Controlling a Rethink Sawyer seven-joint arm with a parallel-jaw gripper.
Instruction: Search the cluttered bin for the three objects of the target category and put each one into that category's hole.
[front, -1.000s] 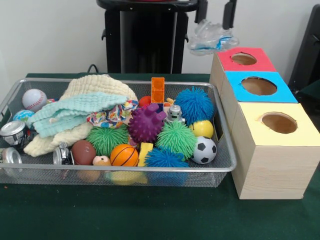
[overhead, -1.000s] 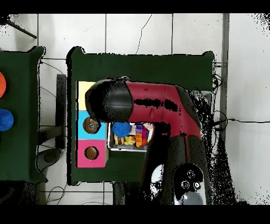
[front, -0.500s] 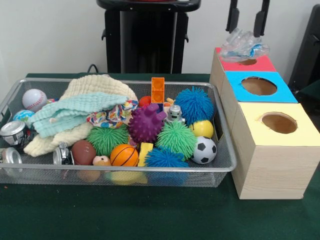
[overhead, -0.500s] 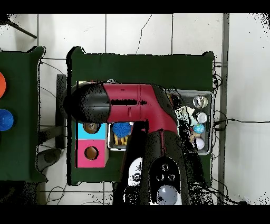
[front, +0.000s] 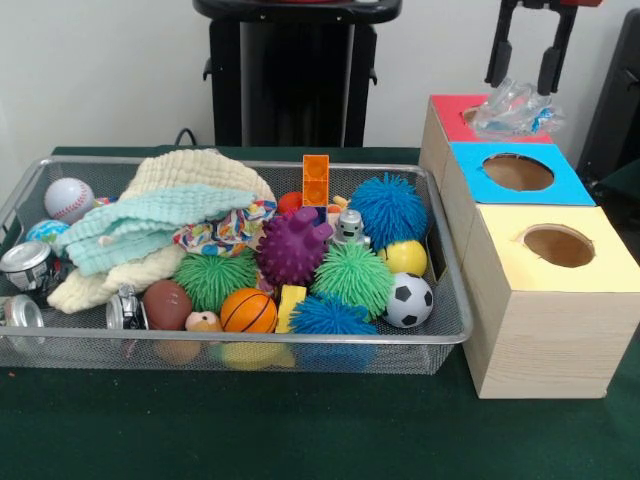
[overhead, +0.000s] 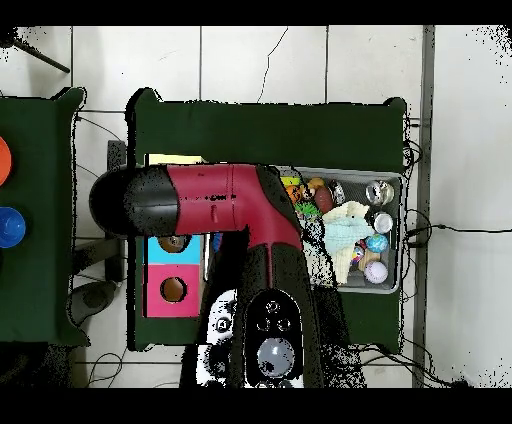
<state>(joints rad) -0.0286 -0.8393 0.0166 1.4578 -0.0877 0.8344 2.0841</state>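
**Meanwhile, crushed bottle hung near the red hole**

Largest, the bin (front: 445, 335) lay left of the boxes, crammed with toys. Far right, the gripper carried a crumpled clear plastic bottle (front: 512, 112) near the red box's hole. The gripper (front: 522, 85) hung just above, prongs closed on the bottle. Probably light, slick and springy, the bottle would grip best across its crushed middle. It hid part of the red hole.
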